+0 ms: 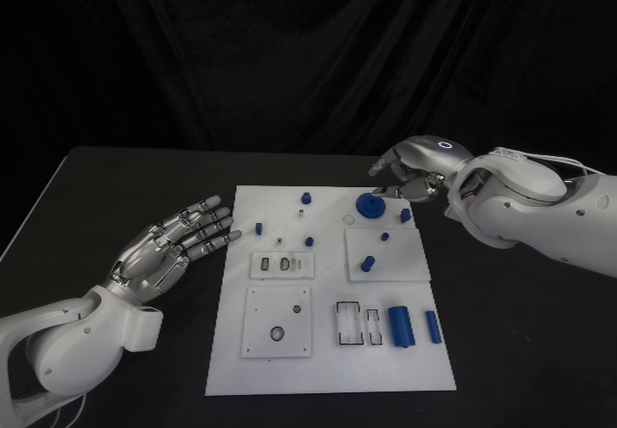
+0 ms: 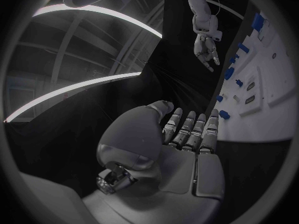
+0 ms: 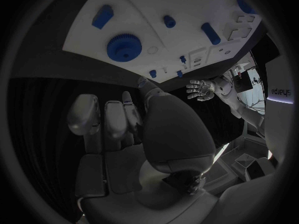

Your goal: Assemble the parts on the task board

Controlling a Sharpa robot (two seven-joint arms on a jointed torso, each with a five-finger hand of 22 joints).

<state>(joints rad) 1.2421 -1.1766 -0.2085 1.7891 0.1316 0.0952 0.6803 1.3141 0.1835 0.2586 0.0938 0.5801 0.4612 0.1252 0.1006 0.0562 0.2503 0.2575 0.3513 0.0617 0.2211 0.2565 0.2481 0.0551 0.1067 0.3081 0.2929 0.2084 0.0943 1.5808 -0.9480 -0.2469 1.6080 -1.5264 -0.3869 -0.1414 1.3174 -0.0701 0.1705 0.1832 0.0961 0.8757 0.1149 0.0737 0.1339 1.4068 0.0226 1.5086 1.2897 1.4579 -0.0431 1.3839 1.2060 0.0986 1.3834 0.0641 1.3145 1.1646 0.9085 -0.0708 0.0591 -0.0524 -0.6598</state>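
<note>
Black table (image 1: 128, 187); right hand (image 1: 409, 178) partly hides task board (image 1: 328, 374) edge.

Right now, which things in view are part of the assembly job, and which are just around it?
Part of the job:
- task board
- blue gear
- large blue cylinder
- slim blue bar
- small blue pegs, e.g.
- left robot hand, open beside the board
- right robot hand, by the gear

Just around it:
- black table
- black backdrop curtain
</note>
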